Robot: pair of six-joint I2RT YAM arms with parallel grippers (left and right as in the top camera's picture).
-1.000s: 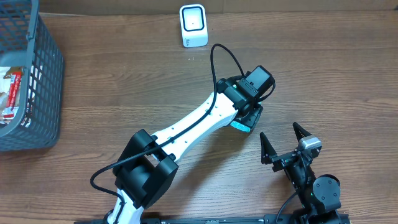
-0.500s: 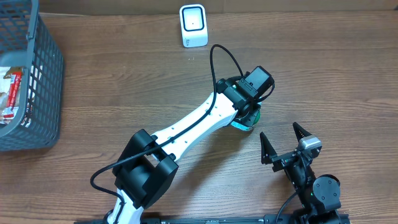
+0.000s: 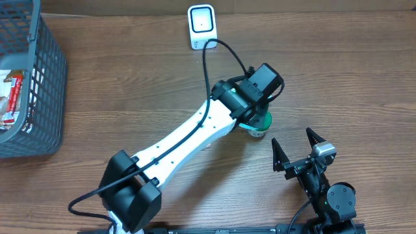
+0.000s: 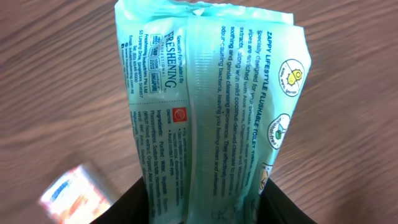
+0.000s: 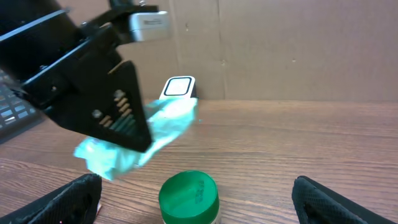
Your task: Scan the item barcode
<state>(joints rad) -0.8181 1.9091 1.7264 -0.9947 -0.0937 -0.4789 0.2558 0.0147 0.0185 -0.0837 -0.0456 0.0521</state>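
Note:
My left gripper [image 3: 252, 97] is shut on a pale teal pack of wipes [image 4: 205, 106], held off the table. In the left wrist view the pack stands between the two black fingers [image 4: 134, 208] with its printed back facing the camera; no barcode shows. The right wrist view shows the pack [image 5: 146, 137] hanging under the left gripper [image 5: 118, 109]. From overhead the arm hides almost all of the pack. The white scanner [image 3: 202, 26] stands at the table's far edge, also in the right wrist view as the scanner [image 5: 178, 87]. My right gripper [image 3: 294, 147] rests open and empty near the front edge.
A green-lidded jar [image 3: 260, 122] stands just below the left gripper, and the same jar [image 5: 188, 197] sits between my right fingers' line of sight. A grey basket [image 3: 39, 97] with packets is at the far left. A blurred white-orange packet [image 4: 74, 194] lies on the table.
The left gripper closed on the wipes pack and raised it, shifting slightly toward the scanner. The green-lidded jar now shows. The right arm stayed still.

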